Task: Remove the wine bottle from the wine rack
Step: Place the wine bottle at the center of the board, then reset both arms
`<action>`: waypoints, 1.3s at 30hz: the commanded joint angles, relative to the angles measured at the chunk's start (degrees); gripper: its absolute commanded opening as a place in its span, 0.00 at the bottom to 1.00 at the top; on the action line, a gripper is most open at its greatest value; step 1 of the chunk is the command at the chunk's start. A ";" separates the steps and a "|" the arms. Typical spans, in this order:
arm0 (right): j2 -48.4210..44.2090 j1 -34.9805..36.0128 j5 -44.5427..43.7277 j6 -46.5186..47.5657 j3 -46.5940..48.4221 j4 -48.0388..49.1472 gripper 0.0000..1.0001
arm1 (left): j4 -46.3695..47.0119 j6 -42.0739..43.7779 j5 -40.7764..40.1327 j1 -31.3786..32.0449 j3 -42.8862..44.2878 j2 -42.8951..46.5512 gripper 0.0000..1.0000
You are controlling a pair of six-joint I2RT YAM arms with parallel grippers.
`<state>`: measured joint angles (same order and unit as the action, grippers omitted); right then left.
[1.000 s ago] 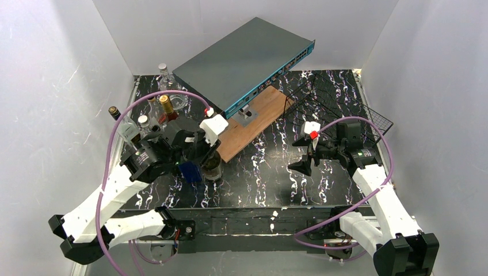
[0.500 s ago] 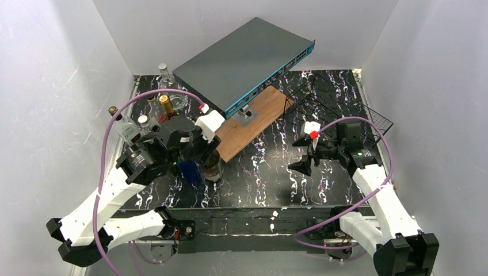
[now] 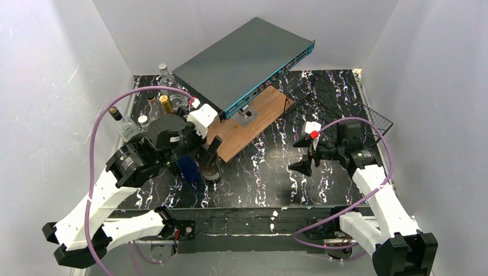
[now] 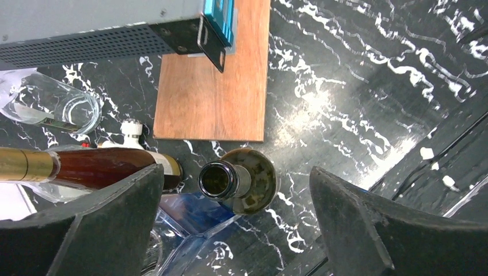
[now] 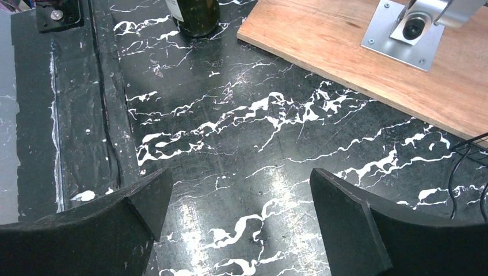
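The dark green wine bottle stands upright on the black marbled table, left of centre, off the rack. In the left wrist view its open mouth points up between my fingers. My left gripper hovers over the neck, open, with both fingers clear of the glass. The black wire wine rack sits at the back right with nothing in it. In front of the rack my right gripper hangs open over bare table. The bottle's base shows at the top of the right wrist view.
A grey network switch rests tilted on a brown wooden board at the back centre. Several other bottles and a glass crowd the left side. A blue clear container stands against the wine bottle.
My left gripper has opened and let go of the wine bottle's neck, lifting a little up and back. The bottle stays standing. The right arm has not moved.
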<state>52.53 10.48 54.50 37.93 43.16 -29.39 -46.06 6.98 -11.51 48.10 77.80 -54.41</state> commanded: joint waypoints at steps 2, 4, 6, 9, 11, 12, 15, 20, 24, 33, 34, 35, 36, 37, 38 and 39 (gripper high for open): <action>-1.10 -0.83 0.57 -2.46 -0.70 2.71 0.98 | 1.28 -2.28 0.35 -0.36 3.23 1.85 0.98; -1.33 -1.20 0.04 -3.72 -0.91 3.52 0.98 | 1.24 -4.37 2.36 -0.31 3.94 1.93 0.98; -1.62 -1.90 -0.81 -6.26 -1.45 5.08 0.98 | 1.44 -6.42 5.81 -0.36 4.46 1.85 0.98; -2.15 -3.53 -2.12 -11.83 -2.57 8.87 0.98 | 2.91 -11.17 12.15 -0.34 4.39 1.44 0.98; -2.45 -5.31 -2.43 -15.19 -3.22 11.07 0.98 | 4.68 -13.64 16.35 -0.31 3.79 1.19 0.98; -2.47 -6.15 -3.02 -17.65 -3.55 12.54 0.98 | 5.78 -14.72 18.00 -0.32 3.40 1.00 0.98; -2.22 -9.46 -4.51 -23.52 -3.63 15.15 0.98 | 9.43 -18.66 22.31 -0.33 1.73 0.32 0.98; 0.24 -15.07 -6.23 -27.73 -1.96 15.82 0.98 | 14.97 -23.60 26.48 1.26 0.25 -2.61 0.98; 0.24 -19.01 -5.91 -30.51 -1.67 17.67 0.98 | 19.68 -22.29 20.46 8.94 -2.43 -5.29 0.98; -1.83 -24.62 -11.34 -34.98 -2.18 20.13 0.98 | 37.18 -20.73 7.63 17.49 -13.15 -11.79 0.98; -2.01 -24.82 -11.83 -35.09 -2.15 20.23 0.98 | 39.68 -20.53 6.46 18.30 -14.02 -12.26 0.98; -2.18 -24.99 -12.84 -35.30 -2.19 20.32 0.98 | 42.10 -20.14 5.10 19.13 -15.13 -13.26 0.98; -2.35 -25.13 -13.38 -35.42 -2.19 20.33 0.98 | 44.29 -19.56 4.03 19.94 -16.64 -13.94 0.98; -2.57 -25.22 -14.01 -35.58 -2.19 20.33 0.99 | 46.39 -19.10 3.00 20.54 -17.25 -14.71 0.98; -2.78 -25.31 -15.08 -36.08 -2.18 20.32 0.98 | 48.22 -18.86 1.94 21.18 -18.23 -15.32 0.98; -3.06 -25.45 -16.02 -36.53 -2.13 20.38 0.98 | 48.97 -18.85 0.91 21.65 -18.51 -16.10 0.98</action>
<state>51.00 -14.33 42.33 3.88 39.55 -11.75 -7.90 -13.54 -3.73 67.66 61.12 -69.34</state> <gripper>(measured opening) 0.983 0.983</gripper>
